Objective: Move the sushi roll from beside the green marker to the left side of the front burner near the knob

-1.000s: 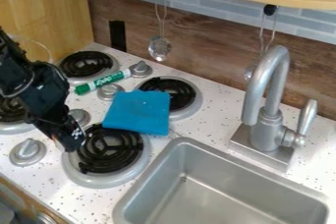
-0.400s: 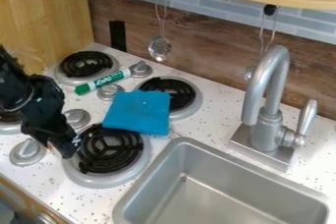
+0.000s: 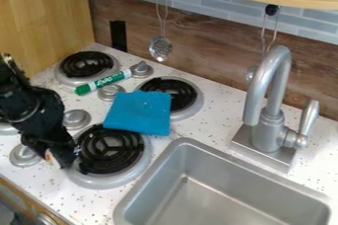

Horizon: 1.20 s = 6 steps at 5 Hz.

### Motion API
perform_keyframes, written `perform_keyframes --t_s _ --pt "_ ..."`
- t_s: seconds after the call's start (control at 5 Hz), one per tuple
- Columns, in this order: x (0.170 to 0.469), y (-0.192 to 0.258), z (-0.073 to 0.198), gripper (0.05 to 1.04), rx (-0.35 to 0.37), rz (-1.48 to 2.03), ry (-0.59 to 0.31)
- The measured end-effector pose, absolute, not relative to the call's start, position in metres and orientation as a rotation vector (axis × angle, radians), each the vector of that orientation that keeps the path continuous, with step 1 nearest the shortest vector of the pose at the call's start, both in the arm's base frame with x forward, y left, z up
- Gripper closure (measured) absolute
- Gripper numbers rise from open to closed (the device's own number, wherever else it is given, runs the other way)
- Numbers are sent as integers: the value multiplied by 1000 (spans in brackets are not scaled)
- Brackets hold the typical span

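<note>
A: Which step does this look like?

B: Probably close positioning: the gripper [image 3: 64,157] hangs low at the left rim of the front burner [image 3: 125,168]. Whether it is wide, narrow or holding something cannot be told; a small orange-and-pale patch [image 3: 52,158] shows at its lower end, too unclear to name.

A: And what does the next move call for?

B: By judgement, care on both sides: from the gripper, in the camera view, the black coil [image 3: 111,150] sits at three o'clock and a silver knob [image 3: 23,156] at nine. A sideways slip could knock the knob or catch the rim, so lifting clear comes before any wide swing.

A: Where are the loose things, and how do they look?

B: The blue cloth [image 3: 139,113] lies at two o'clock, flat and squarish, overlapping the front burner's far edge and part of the right rear burner [image 3: 192,103]. It looks thin and soft. The marker [image 3: 104,82], green and white, lies on its side at one o'clock, beyond the cloth. The sink [image 3: 191,142] opens toward four o'clock.
</note>
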<state>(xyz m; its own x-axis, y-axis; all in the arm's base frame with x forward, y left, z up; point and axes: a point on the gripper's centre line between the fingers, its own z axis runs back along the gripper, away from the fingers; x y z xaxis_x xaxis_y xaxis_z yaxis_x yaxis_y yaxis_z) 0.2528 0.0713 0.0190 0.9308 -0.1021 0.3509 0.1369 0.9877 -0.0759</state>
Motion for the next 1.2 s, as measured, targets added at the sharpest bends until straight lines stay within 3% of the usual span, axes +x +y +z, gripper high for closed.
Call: perform_keyframes --t_s 0.2,0.4,0.8,1.2 --pt "261 74 18 353 -92 -109 -345" --pt "267 76 20 93 -92 -95 -346" --pt "259 84 25 79 -107 -75 -326" --pt "249 105 53 82 -90 -36 -379"
